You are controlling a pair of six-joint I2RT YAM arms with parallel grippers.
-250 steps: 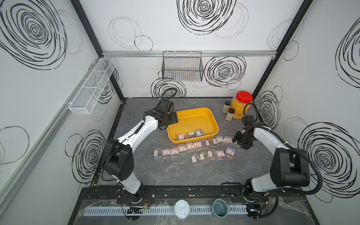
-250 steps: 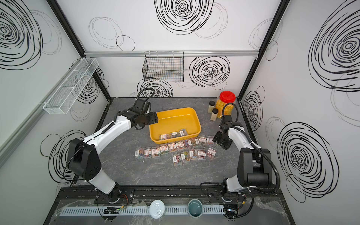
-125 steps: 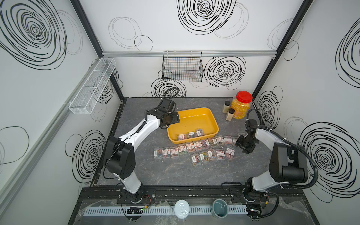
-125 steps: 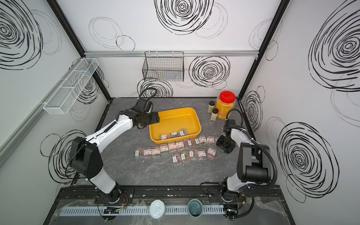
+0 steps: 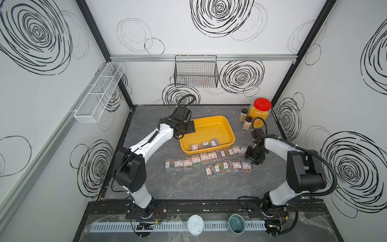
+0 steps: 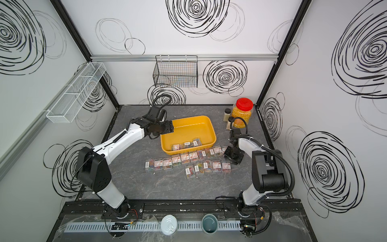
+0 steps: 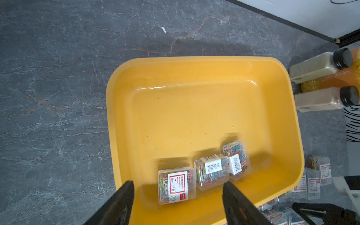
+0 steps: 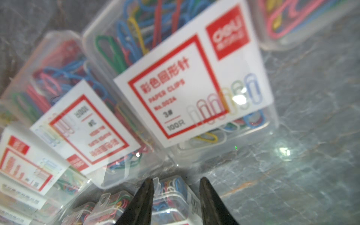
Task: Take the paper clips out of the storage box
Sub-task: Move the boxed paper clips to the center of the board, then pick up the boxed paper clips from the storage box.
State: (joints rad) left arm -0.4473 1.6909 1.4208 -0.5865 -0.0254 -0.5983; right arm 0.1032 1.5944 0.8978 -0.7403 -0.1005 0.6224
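The yellow storage box [image 5: 209, 119] [image 6: 188, 120] sits mid-table with three clear cases of paper clips [image 5: 204, 144] along its near wall. My left gripper [image 5: 184, 130] hovers over the box's left end; in the left wrist view it [image 7: 177, 183] is open, its fingers apart on either side of a red-labelled case [image 7: 176, 192] below them. Two rows of several cases [image 5: 209, 157] lie on the table in front of the box. At their right end my right gripper [image 5: 254, 156] [image 8: 176, 181] is low and shut on one case [image 8: 173, 196].
A red-lidded jar of yellow kernels [image 5: 258, 113] and two small bottles [image 5: 243, 114] stand at the back right. A black wire basket [image 5: 195, 72] hangs on the back wall, a white mesh rack [image 5: 98, 92] on the left wall. The yellow box rim [image 7: 194, 60] is below the left wrist.
The right jaws have closed on a case at the right end of the rows as the gripper settled lower. The left gripper has shifted slightly right over the box, still open.
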